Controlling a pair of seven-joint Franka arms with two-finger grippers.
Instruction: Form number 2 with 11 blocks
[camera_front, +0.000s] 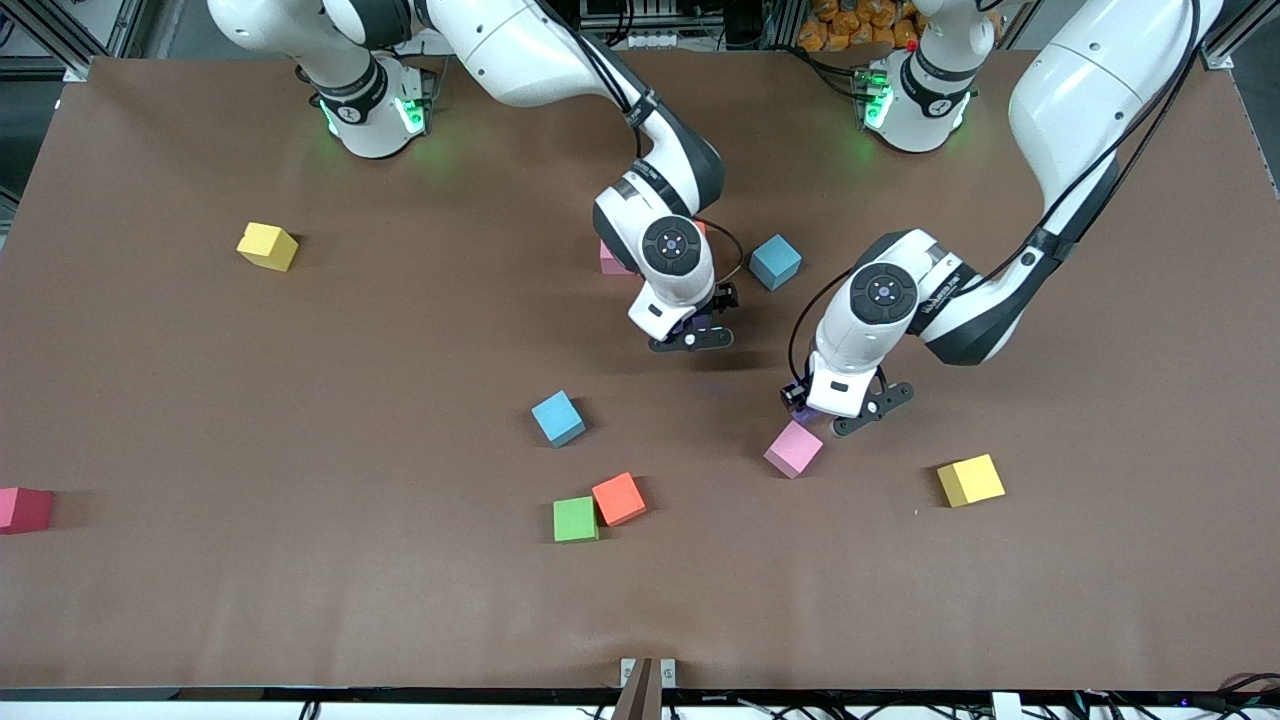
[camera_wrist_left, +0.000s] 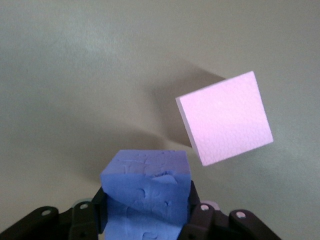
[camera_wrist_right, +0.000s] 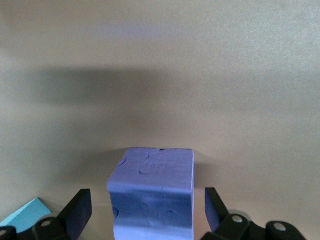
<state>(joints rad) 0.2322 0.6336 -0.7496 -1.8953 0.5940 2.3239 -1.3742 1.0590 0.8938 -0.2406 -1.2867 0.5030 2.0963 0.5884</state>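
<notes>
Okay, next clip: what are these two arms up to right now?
Both arms are working with purple blocks. The left claw is shut on a purple block above the table beside a pink block. The right claw is open around another purple block. No digit is formed yet; other blocks lie scattered.

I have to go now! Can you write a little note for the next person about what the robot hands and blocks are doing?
Left tool: shut on a purple block, over the table beside a pink block.
Right tool: open, fingers either side of another purple block sitting on the table.
Scattered: two yellow, two blue, green beside orange, red at the right arm's end, a pink one under the right arm.
Done: no number 2 visible yet.
Left: nearly everything.
</notes>
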